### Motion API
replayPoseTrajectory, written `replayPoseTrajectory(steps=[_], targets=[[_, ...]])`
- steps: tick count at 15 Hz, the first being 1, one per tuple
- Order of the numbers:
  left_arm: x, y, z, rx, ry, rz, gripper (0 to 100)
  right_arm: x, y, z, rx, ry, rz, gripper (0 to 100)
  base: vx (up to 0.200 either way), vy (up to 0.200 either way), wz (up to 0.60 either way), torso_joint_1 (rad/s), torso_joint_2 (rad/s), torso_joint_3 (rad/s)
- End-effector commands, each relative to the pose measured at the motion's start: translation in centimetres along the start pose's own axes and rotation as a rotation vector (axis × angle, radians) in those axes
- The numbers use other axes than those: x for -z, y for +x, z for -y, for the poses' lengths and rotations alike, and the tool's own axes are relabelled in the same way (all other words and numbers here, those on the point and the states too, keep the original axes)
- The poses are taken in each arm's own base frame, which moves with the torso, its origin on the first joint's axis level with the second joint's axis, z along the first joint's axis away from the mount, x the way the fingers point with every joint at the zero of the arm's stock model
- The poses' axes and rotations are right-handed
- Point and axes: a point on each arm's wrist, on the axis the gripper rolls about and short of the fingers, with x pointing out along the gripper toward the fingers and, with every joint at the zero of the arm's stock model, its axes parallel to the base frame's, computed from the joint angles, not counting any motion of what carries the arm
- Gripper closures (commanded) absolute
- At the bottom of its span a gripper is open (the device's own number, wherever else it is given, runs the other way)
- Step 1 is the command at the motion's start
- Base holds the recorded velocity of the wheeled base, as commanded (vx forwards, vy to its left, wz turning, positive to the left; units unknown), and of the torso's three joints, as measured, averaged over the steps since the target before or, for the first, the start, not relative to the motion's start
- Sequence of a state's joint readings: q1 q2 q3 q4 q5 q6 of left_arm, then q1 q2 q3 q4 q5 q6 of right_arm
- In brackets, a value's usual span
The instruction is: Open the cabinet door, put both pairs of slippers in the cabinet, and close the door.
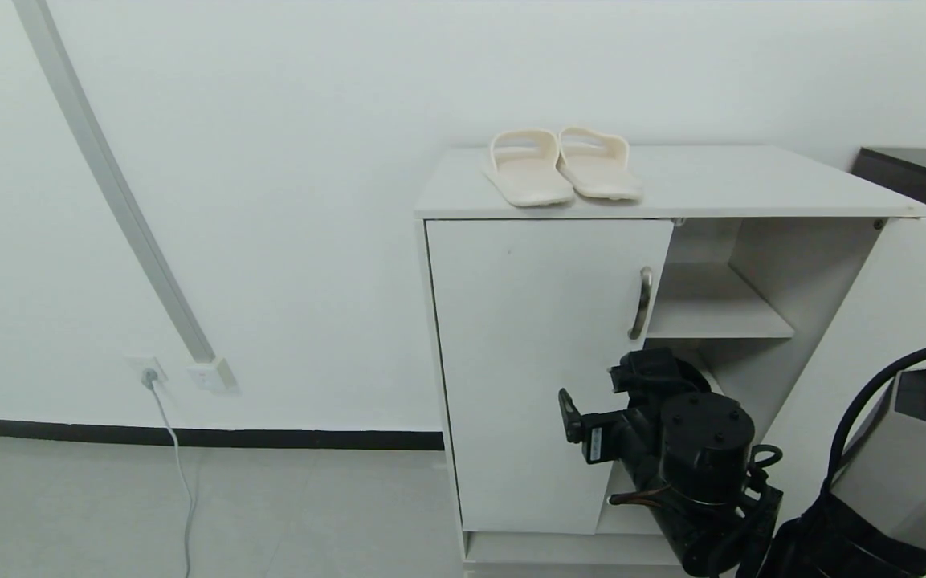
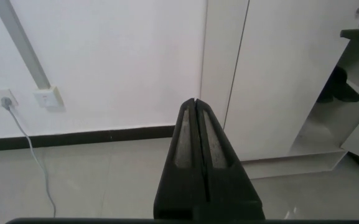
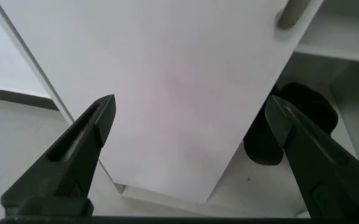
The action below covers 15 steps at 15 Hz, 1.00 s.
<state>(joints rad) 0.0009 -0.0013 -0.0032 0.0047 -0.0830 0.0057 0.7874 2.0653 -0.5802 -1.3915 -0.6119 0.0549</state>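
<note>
Looking from the head: beige pair [image 1: 563,164] sits on top of the cabinet [image 1: 752,181], side by side & touching. Heels at the front edge, toes to the wall, long axis front-to-back, prob. handy for a grab from the front. Right door [image 1: 896,321] stands open, left door [image 1: 543,369] shut.

Left wrist: left gripper [image 2: 196,102] closed tight, empty, low off the cabinet's side, likely to stay out of the way. Dark pair [image 2: 338,87] on a lower shelf inside; heading unclear.

Right wrist: right gripper [image 3: 191,109] spread wide, nothing held, facing the left door, near the dark pair. I'd judge that pair stowed, beige pair next.
</note>
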Motion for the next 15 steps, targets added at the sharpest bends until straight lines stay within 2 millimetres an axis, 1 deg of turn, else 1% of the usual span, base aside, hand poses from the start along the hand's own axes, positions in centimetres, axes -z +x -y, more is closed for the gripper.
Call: replayPoseTrajectory(steps=[1, 7, 15], targets=[[0.00, 0.01, 0.00, -0.001, 0.000, -0.001, 100, 0.18, -0.03, 0.05, 0.001, -0.004, -0.006, 0, 0.000, 0.000, 0.00, 0.159, -0.48, -0.339], [0.00, 0.01, 0.00, -0.001, 0.000, -0.001, 100, 0.21, -0.05, 0.07, 0.001, -0.005, -0.007, 0, 0.000, 0.000, 0.00, 0.161, -0.48, -0.322], [0.00, 0.01, 0.00, -0.001, 0.000, -0.001, 100, 0.29, -0.06, 0.06, -0.006, -0.007, -0.010, 0, 0.000, 0.000, 0.00, 0.204, -0.51, -0.313]])
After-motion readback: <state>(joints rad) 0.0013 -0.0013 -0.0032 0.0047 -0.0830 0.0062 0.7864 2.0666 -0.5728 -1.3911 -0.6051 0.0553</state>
